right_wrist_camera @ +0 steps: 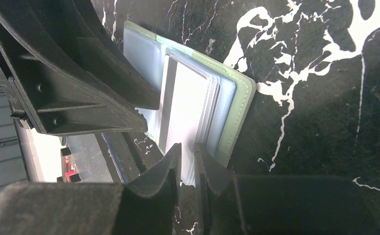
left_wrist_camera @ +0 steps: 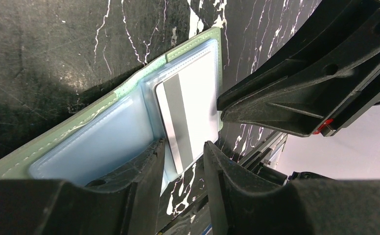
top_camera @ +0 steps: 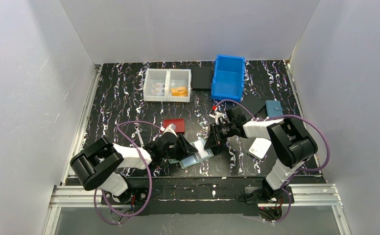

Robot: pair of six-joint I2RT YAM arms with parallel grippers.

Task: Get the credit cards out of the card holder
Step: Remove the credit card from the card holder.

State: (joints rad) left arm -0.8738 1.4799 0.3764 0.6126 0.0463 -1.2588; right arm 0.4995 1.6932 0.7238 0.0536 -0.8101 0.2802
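The sage-green card holder (top_camera: 198, 152) (left_wrist_camera: 129, 90) (right_wrist_camera: 239, 105) lies open on the table between both arms, clear sleeves facing up. A white credit card (left_wrist_camera: 188, 98) (right_wrist_camera: 185, 103) with a grey stripe sticks partly out of a sleeve. My left gripper (top_camera: 184, 147) (left_wrist_camera: 184, 154) is open; the card's corner lies between its fingers, and the left finger rests on the sleeve. My right gripper (top_camera: 211, 141) (right_wrist_camera: 188, 161) comes from the other side, its jaws nearly together on the stitched edge of the sleeve that holds the card.
A red wallet (top_camera: 173, 125) lies behind the left gripper, a white one (top_camera: 260, 148) by the right arm, a blue one (top_camera: 274, 108) at far right. At the back stand a clear two-part box (top_camera: 167, 84), a black pad (top_camera: 201, 78) and a blue bin (top_camera: 228, 77).
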